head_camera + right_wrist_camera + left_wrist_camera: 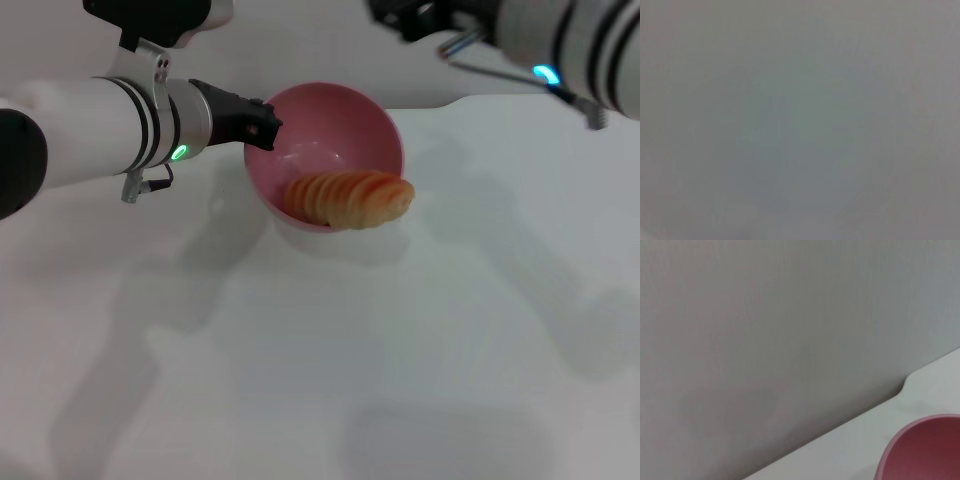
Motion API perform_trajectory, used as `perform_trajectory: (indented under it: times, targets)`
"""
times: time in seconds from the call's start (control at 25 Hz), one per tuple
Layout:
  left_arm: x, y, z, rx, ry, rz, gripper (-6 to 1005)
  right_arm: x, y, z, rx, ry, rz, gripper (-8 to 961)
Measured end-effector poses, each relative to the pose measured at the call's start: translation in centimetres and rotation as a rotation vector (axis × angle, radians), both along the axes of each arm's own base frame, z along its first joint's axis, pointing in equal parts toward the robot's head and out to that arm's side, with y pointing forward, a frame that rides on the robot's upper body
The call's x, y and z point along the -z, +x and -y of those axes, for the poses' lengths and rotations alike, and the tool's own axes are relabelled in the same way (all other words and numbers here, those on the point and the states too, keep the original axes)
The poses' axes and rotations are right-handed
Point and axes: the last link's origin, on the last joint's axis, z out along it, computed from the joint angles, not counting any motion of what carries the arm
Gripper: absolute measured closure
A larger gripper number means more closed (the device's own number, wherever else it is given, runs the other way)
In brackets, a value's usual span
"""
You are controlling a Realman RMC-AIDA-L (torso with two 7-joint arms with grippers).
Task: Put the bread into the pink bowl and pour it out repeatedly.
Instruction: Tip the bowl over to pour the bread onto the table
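In the head view my left gripper [262, 125] is shut on the left rim of the pink bowl [330, 130] and holds it tipped, with its opening turned toward the front. The bread [350, 198], orange with cream ridges, lies across the bowl's lower rim, and its right end sticks out over the edge. Part of the bowl's rim [925, 450] also shows in the left wrist view. My right arm is raised at the top right, away from the bowl, with its gripper [405, 15] at the picture's edge. The right wrist view shows only plain grey.
The white table [300, 380] spreads below and around the bowl. Its back edge, with a notch, runs behind the bowl in front of a grey wall [765, 315].
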Motion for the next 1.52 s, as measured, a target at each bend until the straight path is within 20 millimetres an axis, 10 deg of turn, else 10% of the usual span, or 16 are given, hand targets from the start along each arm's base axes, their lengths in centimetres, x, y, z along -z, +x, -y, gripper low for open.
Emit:
perform_trajectory:
  times: [0.24,0.64,1.52]
  targets:
    - [0.2,-0.2,0.4,0.003,-0.005,-0.002,961,-2.7,4.1,0.6,-0.17,0.274,0.01,325]
    - [1.2,1.3,1.4,0.061,-0.038,-0.014,961,-0.4,13.1,2.3,-0.088,0.225,-0.07,274]
    - [3.9,4.7,3.1,0.323,-0.046,-0.161,960,-5.7,24.2,9.1,-0.081,0.516,-0.199,273]
